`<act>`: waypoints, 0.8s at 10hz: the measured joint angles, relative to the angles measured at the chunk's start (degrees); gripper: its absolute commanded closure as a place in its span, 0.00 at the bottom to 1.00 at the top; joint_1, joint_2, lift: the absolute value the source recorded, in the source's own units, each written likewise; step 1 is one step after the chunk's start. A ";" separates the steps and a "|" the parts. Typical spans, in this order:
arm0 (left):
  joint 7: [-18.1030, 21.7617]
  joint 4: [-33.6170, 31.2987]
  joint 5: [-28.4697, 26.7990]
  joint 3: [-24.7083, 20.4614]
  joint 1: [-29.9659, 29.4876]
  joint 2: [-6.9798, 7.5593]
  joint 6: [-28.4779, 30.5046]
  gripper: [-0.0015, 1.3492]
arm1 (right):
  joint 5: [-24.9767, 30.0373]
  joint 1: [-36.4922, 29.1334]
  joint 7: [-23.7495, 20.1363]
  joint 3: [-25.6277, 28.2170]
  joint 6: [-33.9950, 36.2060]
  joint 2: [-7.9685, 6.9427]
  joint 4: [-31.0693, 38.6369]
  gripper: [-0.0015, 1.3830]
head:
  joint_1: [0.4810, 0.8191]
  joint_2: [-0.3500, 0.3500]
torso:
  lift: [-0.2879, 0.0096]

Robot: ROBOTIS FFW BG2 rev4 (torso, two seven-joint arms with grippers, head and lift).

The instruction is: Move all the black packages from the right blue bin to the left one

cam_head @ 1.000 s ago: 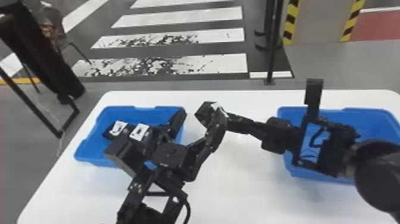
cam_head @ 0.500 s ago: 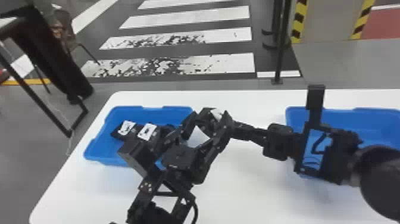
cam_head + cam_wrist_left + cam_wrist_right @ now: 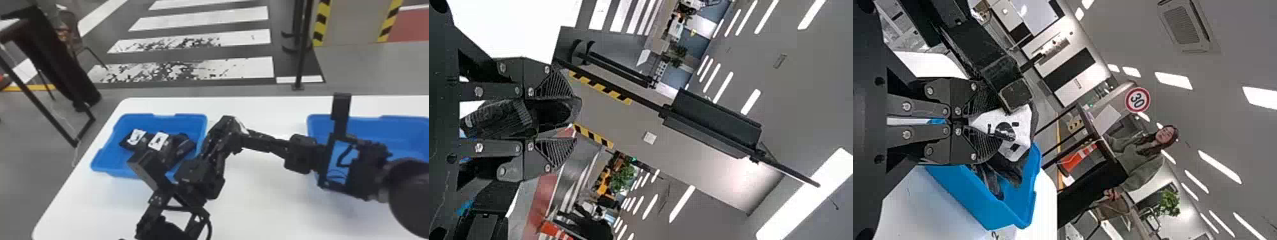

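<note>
Between the bins in the head view, a black package [image 3: 227, 125] with a white label is held in midair by both grippers: left gripper [image 3: 217, 138] from below and the left, right gripper [image 3: 246, 138] from the right. In the left wrist view the left gripper [image 3: 564, 114] is shut on the dark package [image 3: 504, 120]. The right gripper [image 3: 974, 120] pinches the labelled package [image 3: 1020, 132]; the left arm's black parts [image 3: 1015, 95] stand beside it. Left blue bin [image 3: 191, 118] holds several black packages [image 3: 158, 141], some labelled. The arm partly covers the right blue bin [image 3: 405, 123].
Both bins stand on a white table [image 3: 261, 198], with its left edge just past the left bin. The left arm passes over the left bin's front right corner. A black post [image 3: 302, 48] stands behind the table.
The left gripper's fingers have closed from either side onto the package. The package has moved slightly left relative to the bins, and the head view has shifted a little.
</note>
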State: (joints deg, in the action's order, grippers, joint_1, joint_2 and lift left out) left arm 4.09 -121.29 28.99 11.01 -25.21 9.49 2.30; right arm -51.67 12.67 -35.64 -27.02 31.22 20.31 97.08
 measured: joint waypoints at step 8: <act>-1.83 6.06 -6.64 -10.62 3.02 -2.82 -5.12 0.89 | -3.74 -1.74 -1.08 0.67 -1.62 0.19 -2.77 0.11 | 0.63 0.94 | 0.38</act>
State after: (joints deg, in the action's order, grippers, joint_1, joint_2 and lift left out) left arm 2.27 -115.23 22.35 0.39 -22.19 6.67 -2.82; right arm -55.41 10.94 -36.72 -26.35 29.60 20.50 94.32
